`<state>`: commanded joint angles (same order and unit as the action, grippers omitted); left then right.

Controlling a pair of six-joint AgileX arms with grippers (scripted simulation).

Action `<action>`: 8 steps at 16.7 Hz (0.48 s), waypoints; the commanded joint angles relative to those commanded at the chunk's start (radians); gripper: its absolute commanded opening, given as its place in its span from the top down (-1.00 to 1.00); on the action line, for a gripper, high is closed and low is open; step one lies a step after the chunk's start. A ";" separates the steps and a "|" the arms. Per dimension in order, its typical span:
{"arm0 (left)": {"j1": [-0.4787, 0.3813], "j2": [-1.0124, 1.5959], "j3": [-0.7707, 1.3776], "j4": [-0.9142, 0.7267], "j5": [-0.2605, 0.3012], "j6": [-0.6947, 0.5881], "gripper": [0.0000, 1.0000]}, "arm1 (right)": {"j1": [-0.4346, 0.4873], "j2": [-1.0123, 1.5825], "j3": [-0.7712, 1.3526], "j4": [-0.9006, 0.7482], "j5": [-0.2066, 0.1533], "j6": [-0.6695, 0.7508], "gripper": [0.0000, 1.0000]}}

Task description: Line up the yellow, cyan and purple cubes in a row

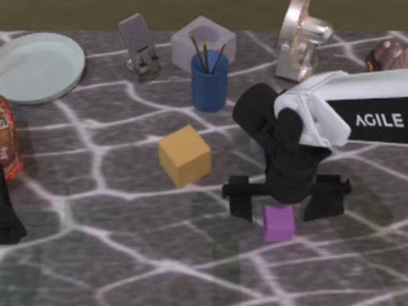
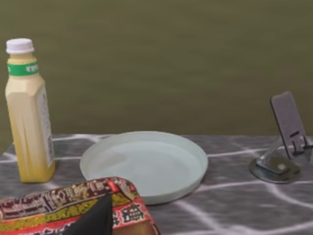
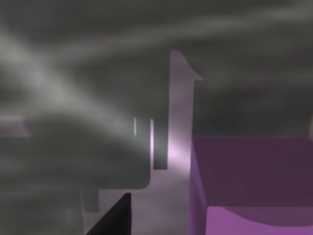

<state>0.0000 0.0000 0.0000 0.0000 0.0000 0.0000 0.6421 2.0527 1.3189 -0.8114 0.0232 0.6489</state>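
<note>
My right gripper (image 1: 287, 207) hangs near the table's right-centre with its fingers spread wide, gripping nothing. The purple cube (image 1: 278, 223) sits directly beneath it, just toward the near edge and between the fingers' lines. The yellow cube (image 1: 185, 155) lies well to the left and slightly farther back. No cyan cube is visible; my left arm (image 1: 9, 210) is parked at the left edge.
</note>
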 joint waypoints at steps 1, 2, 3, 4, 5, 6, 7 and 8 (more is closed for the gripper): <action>0.000 0.000 0.000 0.000 0.000 0.000 -1.00 | 0.000 0.000 0.000 0.000 0.000 0.000 -1.00; 0.000 0.000 0.000 0.000 0.000 0.000 -1.00 | 0.000 0.000 0.000 0.000 0.000 0.000 -1.00; 0.000 0.000 0.000 0.000 0.000 0.000 -1.00 | 0.000 0.000 0.000 0.000 0.000 0.000 -1.00; 0.000 0.000 0.000 0.000 0.000 0.000 -1.00 | 0.000 0.000 0.000 0.000 0.000 0.000 -1.00; 0.000 0.000 0.000 0.000 0.000 0.000 -1.00 | 0.000 0.000 0.000 0.000 0.000 0.000 -1.00; 0.000 0.000 0.000 0.000 0.000 0.000 -1.00 | -0.002 -0.001 0.000 0.000 0.000 0.000 -1.00; 0.000 0.000 0.000 0.000 0.000 0.000 -1.00 | -0.001 -0.002 0.003 -0.004 0.000 0.000 -1.00; 0.000 0.000 0.000 0.000 0.000 0.000 -1.00 | 0.001 -0.006 0.013 -0.018 0.000 -0.001 -1.00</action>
<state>0.0000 0.0000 0.0000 0.0000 0.0000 0.0000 0.6436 2.0462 1.3324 -0.8290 0.0233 0.6482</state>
